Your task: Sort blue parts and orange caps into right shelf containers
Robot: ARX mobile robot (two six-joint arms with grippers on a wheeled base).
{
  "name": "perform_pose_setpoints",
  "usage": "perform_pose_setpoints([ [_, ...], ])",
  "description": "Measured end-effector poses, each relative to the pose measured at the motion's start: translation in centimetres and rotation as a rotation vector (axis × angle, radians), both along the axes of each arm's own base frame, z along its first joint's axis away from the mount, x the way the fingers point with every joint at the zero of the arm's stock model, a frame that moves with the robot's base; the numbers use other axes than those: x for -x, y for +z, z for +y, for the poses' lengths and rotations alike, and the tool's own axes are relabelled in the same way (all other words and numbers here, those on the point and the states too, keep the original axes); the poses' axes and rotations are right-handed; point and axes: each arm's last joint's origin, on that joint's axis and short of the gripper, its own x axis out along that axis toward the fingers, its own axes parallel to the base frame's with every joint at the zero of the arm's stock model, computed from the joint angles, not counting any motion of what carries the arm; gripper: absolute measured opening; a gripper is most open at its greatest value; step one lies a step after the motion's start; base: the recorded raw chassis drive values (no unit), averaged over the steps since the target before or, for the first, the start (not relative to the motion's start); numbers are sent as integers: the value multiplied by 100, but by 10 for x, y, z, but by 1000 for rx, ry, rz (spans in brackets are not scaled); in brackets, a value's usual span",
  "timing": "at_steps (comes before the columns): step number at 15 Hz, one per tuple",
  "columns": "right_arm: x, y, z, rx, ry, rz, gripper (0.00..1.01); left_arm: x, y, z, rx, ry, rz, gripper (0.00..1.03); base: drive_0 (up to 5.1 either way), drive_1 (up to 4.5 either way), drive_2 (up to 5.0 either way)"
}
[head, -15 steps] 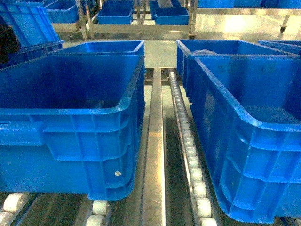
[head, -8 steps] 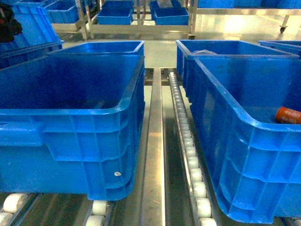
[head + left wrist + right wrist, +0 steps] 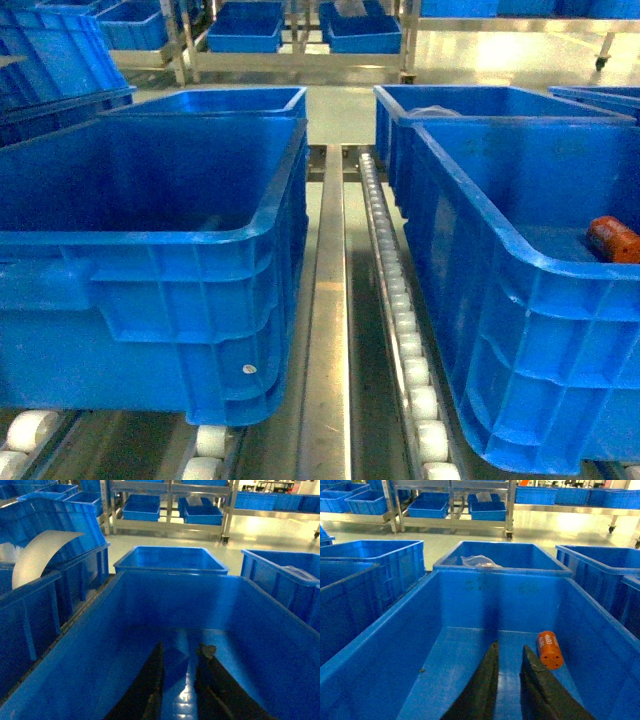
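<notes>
Head view: two big blue crates side by side on a roller shelf, left crate [image 3: 150,260] and right crate [image 3: 530,300], with a metal rail [image 3: 327,330] and a row of white rollers [image 3: 400,310] between them. One orange cap [image 3: 612,239] lies on its side on the right crate's floor, near the right wall. Right wrist view: right gripper [image 3: 509,667] hangs inside that crate, fingers slightly apart, holding nothing; cap just right of the fingertips, not touching. Left wrist view: left gripper [image 3: 179,662] sits inside the left crate, fingers slightly apart, nothing between them. A crate behind the right one holds a clear plastic bag [image 3: 479,561].
</notes>
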Motion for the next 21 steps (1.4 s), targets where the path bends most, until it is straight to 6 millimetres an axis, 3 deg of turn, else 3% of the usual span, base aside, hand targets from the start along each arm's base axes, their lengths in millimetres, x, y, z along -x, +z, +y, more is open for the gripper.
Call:
perform_pose_setpoints([
  [1,7,-1,0,0,0,-2,3,7,-2,0,0,0,-2,9,0,0,0],
  [2,13,-3,0,-2,0,-2,2,14,-4,0,1,0,-4,1,0,0,0],
  [8,50,-12,0,-4,0,-22,1,51,-16,0,-2,0,-1,2,0,0,0],
  [11,63,-28,0,-4,0,35,1,65,-21,0,-3,0,-29,2,0,0,0],
  [13,72,-21,0,-4,0,0,1,76,-33,0,-3,0,29,2,0,0,0],
  [15,92,-15,0,-4,0,-19,1,97,-22,0,-3,0,-21,2,0,0,0],
  [21,100,-14,-1,-4,0,-21,1,104,-22,0,-3,0,-22,2,0,0,0],
])
